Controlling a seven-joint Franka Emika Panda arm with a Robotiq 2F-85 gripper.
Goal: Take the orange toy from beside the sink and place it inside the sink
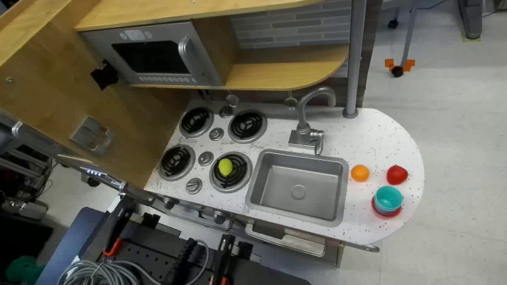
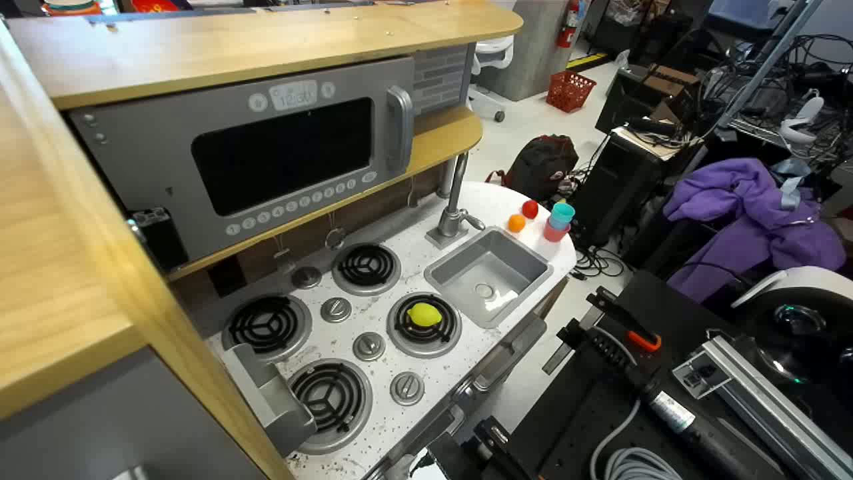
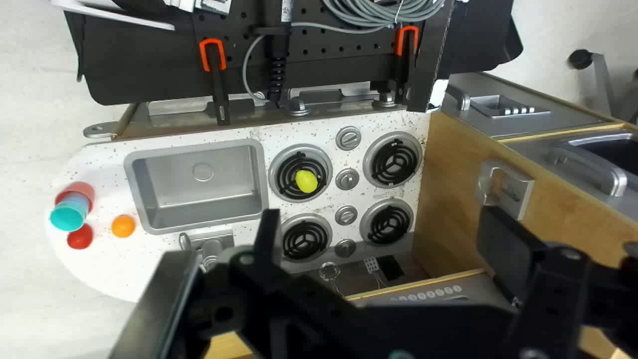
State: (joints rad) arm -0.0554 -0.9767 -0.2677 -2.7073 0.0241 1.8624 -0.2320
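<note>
Black jaws are hanging wide apart, holding nothing, and the round orange toy (image 3: 123, 226) is sitting far to their left in the wrist view, just past the sink (image 3: 212, 192).

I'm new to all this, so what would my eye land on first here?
Probably the bright yellow-green toy resting on a black burner. Next, the orange toy on the white counter beside the sink, with a red toy and a turquoise cup nearer the rounded end.
</note>
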